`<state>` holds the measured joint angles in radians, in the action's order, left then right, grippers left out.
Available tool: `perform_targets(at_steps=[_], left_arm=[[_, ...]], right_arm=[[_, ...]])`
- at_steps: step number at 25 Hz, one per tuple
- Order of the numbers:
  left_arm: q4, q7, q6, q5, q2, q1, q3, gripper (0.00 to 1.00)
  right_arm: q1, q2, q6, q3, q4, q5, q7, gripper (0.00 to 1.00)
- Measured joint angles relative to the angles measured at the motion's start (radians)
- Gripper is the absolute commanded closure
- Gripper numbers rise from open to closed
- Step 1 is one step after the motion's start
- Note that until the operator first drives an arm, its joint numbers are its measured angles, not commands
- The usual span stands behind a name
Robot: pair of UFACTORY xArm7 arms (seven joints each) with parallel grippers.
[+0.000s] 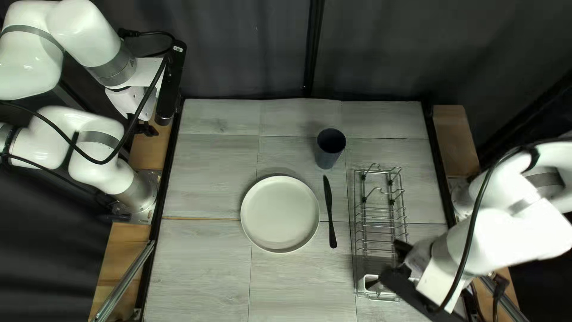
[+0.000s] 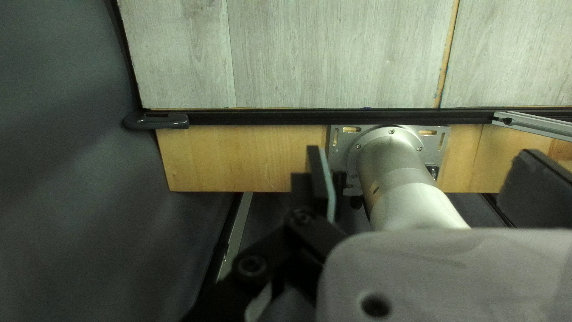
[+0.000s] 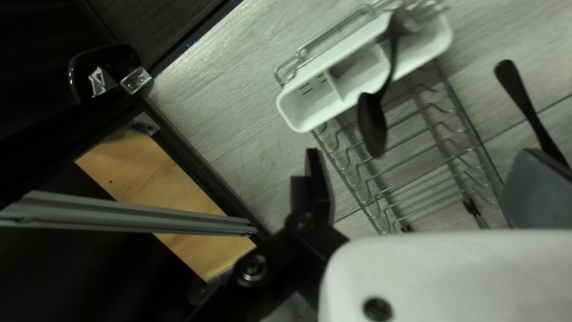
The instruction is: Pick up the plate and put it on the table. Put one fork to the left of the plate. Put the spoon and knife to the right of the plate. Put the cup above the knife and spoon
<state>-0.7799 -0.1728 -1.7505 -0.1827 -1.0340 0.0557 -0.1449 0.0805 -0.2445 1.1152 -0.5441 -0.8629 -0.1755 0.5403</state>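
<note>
As L gripper [image 2: 423,152] & R gripper [image 3: 420,152] stand open, spoon [image 3: 372,125] (caddy [image 3: 342,108], rack's [image 1: 381,225] near edge) prob. stiff, slick: grip neck.

A wire dish rack [image 1: 381,233] is standing near the right edge of the table [image 1: 202,274], a white cutlery caddy [image 3: 304,98] sitting at its near end. A dark curtain [image 1: 250,53] is hanging beyond the far edge. Wooden boards [image 1: 116,256] and metal rails [image 1: 125,280] are flanking both side edges.
</note>
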Motion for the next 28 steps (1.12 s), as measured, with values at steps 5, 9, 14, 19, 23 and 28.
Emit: perform_targets(at_steps=[5,9,14,19,23,28], left_arm=[[0.0,0.0,0.0,0.0,0.0,0.0,0.0,0.0],[0.0,0.0,0.0,0.0,0.0,0.0,0.0,0.0],[0.0,0.0,0.0,0.0,0.0,0.0,0.0,0.0],[0.0,0.0,0.0,0.0,0.0,0.0,0.0,0.0],[0.0,0.0,0.0,0.0,0.0,0.0,0.0,0.0],[0.0,0.0,0.0,0.0,0.0,0.0,0.0,0.0]], right_arm=[[0.01,-0.052,-0.056,0.001,0.096,-0.002,0.02,0.0],[-0.006,-0.056,-0.079,0.028,0.127,-0.052,-0.004,0.0],[-0.014,-0.113,-0.102,0.03,0.171,-0.131,-0.159,0.0],[-0.027,-0.098,-0.11,-0.051,0.142,-0.133,-0.45,0.0],[-0.062,-0.02,-0.105,-0.126,0.076,-0.054,-0.695,0.0],[-0.101,-0.003,-0.113,-0.158,0.065,0.007,-0.867,0.0]])
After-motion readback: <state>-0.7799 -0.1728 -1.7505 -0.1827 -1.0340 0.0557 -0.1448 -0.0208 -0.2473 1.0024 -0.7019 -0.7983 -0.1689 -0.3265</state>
